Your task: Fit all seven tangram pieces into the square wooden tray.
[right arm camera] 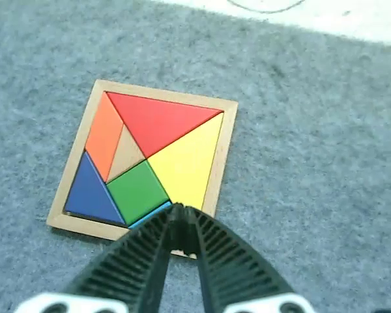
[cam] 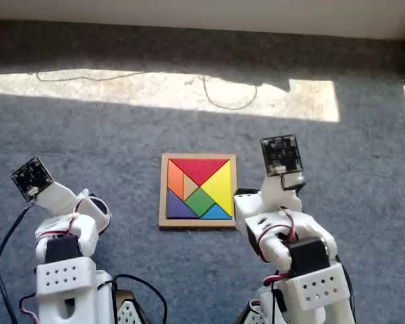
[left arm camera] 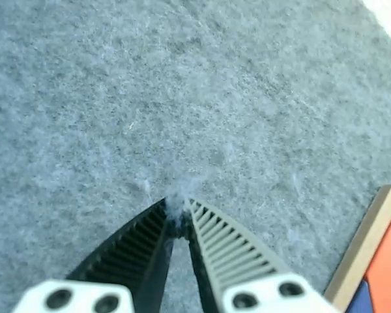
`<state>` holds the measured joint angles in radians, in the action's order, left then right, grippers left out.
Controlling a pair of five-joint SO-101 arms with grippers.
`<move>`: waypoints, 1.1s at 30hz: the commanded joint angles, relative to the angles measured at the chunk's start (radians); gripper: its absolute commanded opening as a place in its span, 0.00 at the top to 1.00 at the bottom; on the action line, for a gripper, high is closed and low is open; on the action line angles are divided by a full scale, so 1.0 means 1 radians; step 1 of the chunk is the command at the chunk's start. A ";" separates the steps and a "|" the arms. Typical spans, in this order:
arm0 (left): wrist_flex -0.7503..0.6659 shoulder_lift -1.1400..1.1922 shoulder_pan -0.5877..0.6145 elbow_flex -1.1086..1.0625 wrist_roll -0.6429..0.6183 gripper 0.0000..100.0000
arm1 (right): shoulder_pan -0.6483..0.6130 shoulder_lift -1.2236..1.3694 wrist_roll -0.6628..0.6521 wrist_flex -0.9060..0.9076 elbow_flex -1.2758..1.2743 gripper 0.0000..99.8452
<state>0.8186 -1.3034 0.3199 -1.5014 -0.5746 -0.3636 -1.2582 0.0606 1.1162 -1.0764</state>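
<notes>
grey carpet (cam: 121, 135) with a sunlit band (cam: 162, 91) along the far side. left gripper (left arm camera: 179, 225) fingertips pressed together low over bare carpet, at 9 o'clock from the square wooden tray (cam: 163, 192); right gripper (right arm camera: 181, 218) fingertips likewise pressed together, over the tray's rim by the light blue piece (right arm camera: 148, 214), at 4 o'clock. tray lies flat mid-carpet, all seven tangram pieces (cam: 199, 169) seated inside it.

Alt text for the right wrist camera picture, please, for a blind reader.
A square wooden tray on grey carpet holds seven tangram pieces: a red triangle, a yellow triangle, an orange parallelogram, a tan triangle, a green square, a blue triangle and a light-blue piece. The right gripper, shut, points at the tray's edge, hiding part of the light-blue piece.
</notes>
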 commanded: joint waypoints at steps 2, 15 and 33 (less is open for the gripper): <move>0.112 -0.351 -0.054 -0.079 0.041 0.99 | 0.101 -0.173 0.009 -0.001 -0.096 0.99; 0.196 -0.469 -0.151 -0.148 0.092 0.99 | 0.189 -0.582 0.009 0.005 -0.516 0.99; 0.302 -0.458 -0.223 -0.196 0.473 0.99 | 0.193 -0.578 0.003 0.136 -0.717 0.99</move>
<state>1.0625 -1.7637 0.1143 -1.6763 -0.1818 -0.1811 -1.8213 0.0637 1.2344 -1.6732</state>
